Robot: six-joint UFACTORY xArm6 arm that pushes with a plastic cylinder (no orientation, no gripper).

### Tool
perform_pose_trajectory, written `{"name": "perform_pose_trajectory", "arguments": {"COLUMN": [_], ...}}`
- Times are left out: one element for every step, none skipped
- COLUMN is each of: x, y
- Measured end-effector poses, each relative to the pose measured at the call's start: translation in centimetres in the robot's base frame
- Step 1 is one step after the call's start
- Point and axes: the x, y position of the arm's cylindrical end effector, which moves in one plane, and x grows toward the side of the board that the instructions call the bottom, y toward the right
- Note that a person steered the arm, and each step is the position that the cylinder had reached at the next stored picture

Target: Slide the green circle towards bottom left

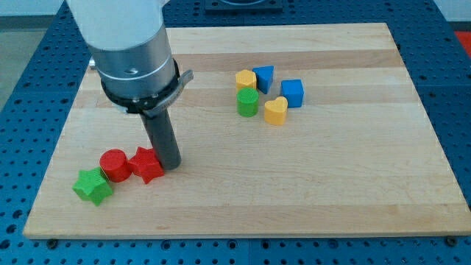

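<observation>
The green circle (pixel 247 102) stands upright just behind the board's middle, in a cluster with a yellow pentagon-like block (pixel 245 79) just above it, a blue triangular block (pixel 264 76), a blue cube (pixel 292 93) and a yellow heart (pixel 276 111) at its right. My tip (pixel 171 165) rests far to the lower left of the green circle, touching the right side of a red star (pixel 146 164).
A red cylinder (pixel 114 164) sits left of the red star and a green star (pixel 93 185) lies below left of it, near the wooden board's (pixel 331 191) bottom-left corner. The arm's grey body (pixel 132 51) fills the upper left.
</observation>
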Motion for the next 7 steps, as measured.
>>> {"name": "perform_pose_trajectory", "arguments": {"x": [1.8,3.6,3.9,3.8,1.8,-1.8,-5.0], "y": [-0.3,-1.3,-1.5,4.0,9.3,12.8,14.4]}}
